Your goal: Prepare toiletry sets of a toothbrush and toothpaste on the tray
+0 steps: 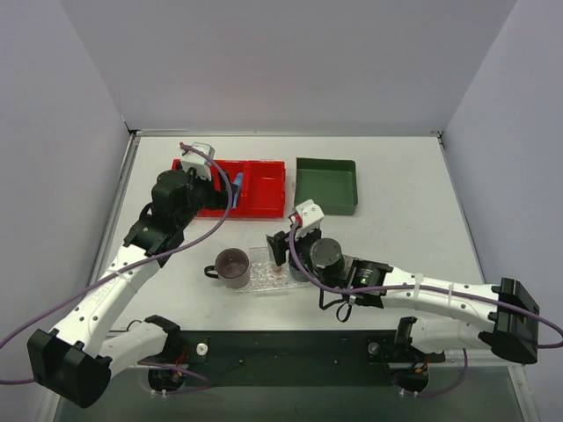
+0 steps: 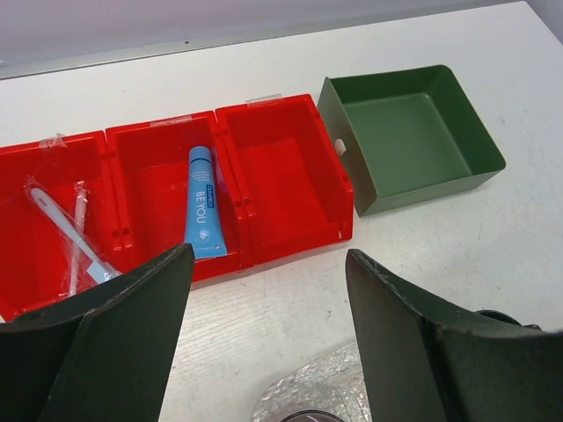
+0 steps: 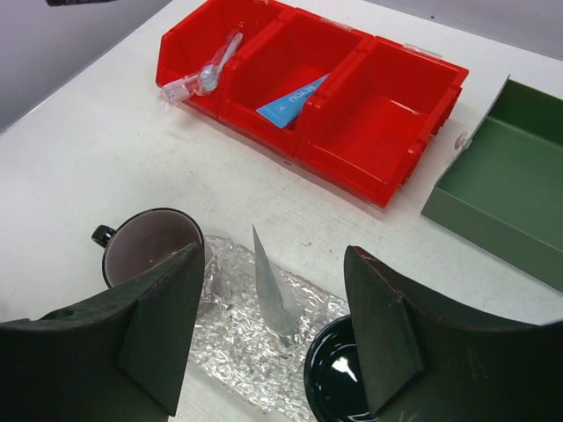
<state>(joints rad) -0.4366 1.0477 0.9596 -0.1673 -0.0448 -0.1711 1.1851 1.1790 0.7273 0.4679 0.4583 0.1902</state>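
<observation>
The toothpaste [image 3: 274, 290], a flat white tube, stands on end on the clear bumpy tray [image 3: 230, 347]; its orange end [image 1: 280, 269] shows at the bottom in the top view. My right gripper [image 3: 274, 251] is open just above it, with a finger on each side and not touching it. The light-blue tube [image 2: 203, 207] lies in the middle compartment of the red bin [image 2: 286, 233]. My left gripper [image 2: 268, 255] is open and empty. It hovers over the red bin.
A brown mug [image 1: 232, 266] stands at the tray's left end and a black cup [image 1: 327, 255] at its right end. A dark green square bin [image 1: 326, 185] sits right of the red bin. Clear-wrapped white sticks [image 2: 70, 233] lie in the red bin's left compartment.
</observation>
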